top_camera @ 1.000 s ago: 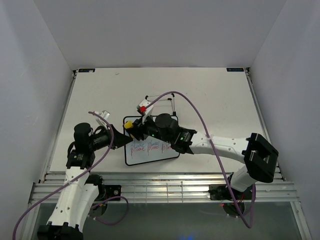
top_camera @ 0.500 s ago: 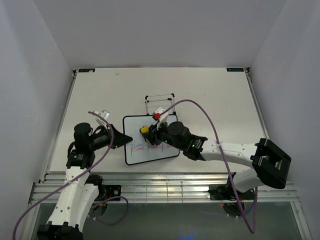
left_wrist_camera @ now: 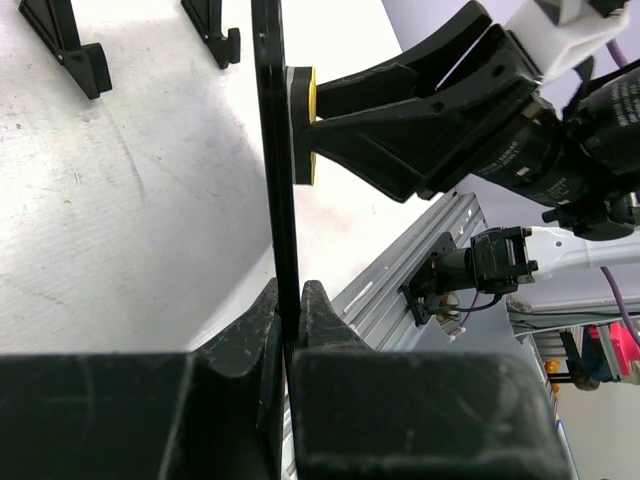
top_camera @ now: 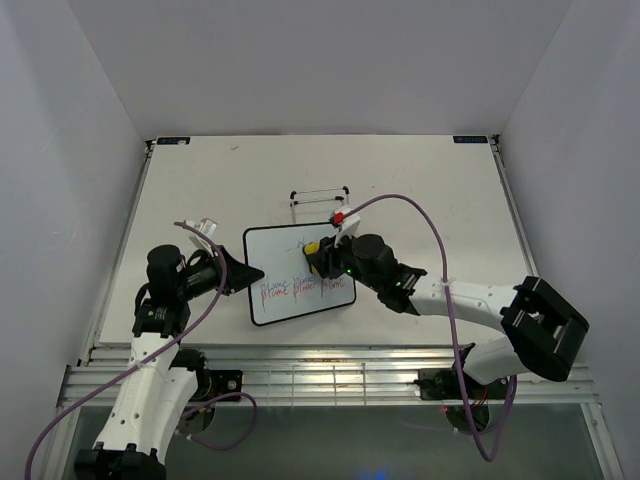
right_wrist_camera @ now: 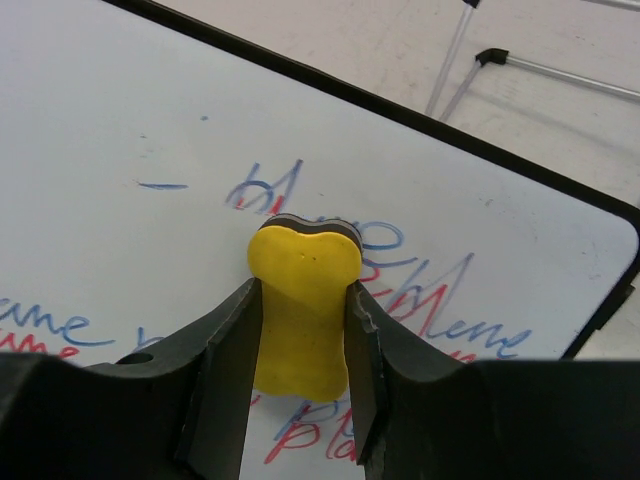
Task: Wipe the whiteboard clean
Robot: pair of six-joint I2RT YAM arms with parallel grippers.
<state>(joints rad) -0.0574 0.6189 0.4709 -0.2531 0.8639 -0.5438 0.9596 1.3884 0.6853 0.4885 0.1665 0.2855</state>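
- The whiteboard (top_camera: 277, 256), a small rectangular white board with a thin black frame, sat mid-table near the thin silver metal stand (top_camera: 320, 192). My left gripper (top_camera: 254, 278) was clamped on its left edge.
- My right gripper (top_camera: 320, 258) pinched the yellow bone-shaped foam sponge (right_wrist_camera: 303, 300) against the board.
- I judged the wiping underway. Red and blue writing covered the lower half, so I needed firm strokes there.
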